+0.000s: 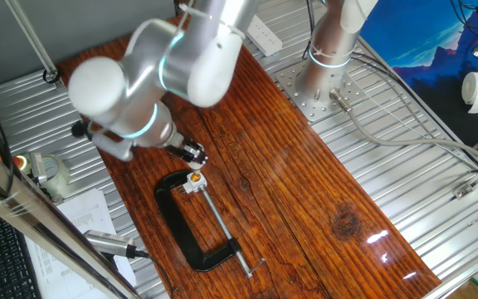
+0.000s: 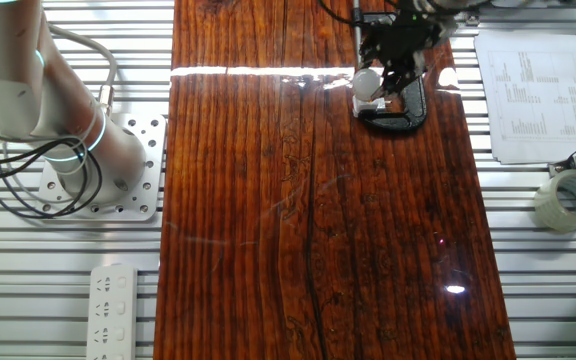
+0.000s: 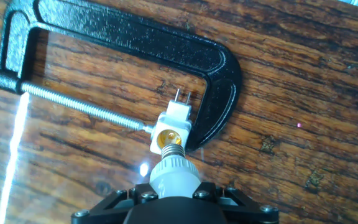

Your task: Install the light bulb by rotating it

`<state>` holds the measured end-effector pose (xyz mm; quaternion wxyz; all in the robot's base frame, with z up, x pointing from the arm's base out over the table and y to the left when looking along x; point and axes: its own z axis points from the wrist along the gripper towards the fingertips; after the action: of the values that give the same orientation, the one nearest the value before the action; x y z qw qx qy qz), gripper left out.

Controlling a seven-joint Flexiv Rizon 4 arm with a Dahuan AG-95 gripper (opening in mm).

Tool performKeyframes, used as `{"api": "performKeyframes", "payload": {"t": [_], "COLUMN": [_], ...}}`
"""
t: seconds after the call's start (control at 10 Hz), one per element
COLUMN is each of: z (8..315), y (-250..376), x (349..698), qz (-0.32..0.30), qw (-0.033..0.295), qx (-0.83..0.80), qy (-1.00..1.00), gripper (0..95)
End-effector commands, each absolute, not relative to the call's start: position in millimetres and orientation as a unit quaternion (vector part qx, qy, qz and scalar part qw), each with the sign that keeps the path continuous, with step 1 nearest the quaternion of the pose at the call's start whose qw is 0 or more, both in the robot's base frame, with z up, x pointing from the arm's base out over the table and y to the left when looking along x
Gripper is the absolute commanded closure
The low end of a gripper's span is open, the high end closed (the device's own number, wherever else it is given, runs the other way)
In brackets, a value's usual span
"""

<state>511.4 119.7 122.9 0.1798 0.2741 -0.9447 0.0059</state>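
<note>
In the hand view the light bulb (image 3: 174, 171) is held in my gripper (image 3: 174, 186), whitish head between the black jaws and silvery screw base pointing at the orange centre of the small white socket block (image 3: 171, 127). The base tip sits at the socket's mouth; how far in it is I cannot tell. The socket is pinned in the black C-clamp (image 3: 166, 53) on the wooden board. In one fixed view the gripper (image 1: 192, 154) hangs just above the socket (image 1: 195, 180). In the other fixed view the bulb (image 2: 367, 80) shows pale under the gripper (image 2: 393, 60).
The C-clamp's long screw (image 1: 222, 226) runs toward the near board edge. Papers (image 2: 528, 95), a tape roll (image 2: 571, 198) and a pen-like tool (image 1: 110, 242) lie off the board on one side. The arm's base (image 1: 326, 71) and cables stand on the other side.
</note>
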Motion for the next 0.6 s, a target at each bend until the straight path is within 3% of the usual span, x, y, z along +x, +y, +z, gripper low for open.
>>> {"api": "performKeyframes", "payload": {"t": [0.1,0.6], "z": [122.1,115.5], "y": [125.0,125.5], "x": [517.5,523.4], "qz": [0.011,0.011], "qw": [0.179,0.181], "qx": [0.254,0.254], "qy": [-0.951,-0.950], "gripper": [57.0,57.0]}}
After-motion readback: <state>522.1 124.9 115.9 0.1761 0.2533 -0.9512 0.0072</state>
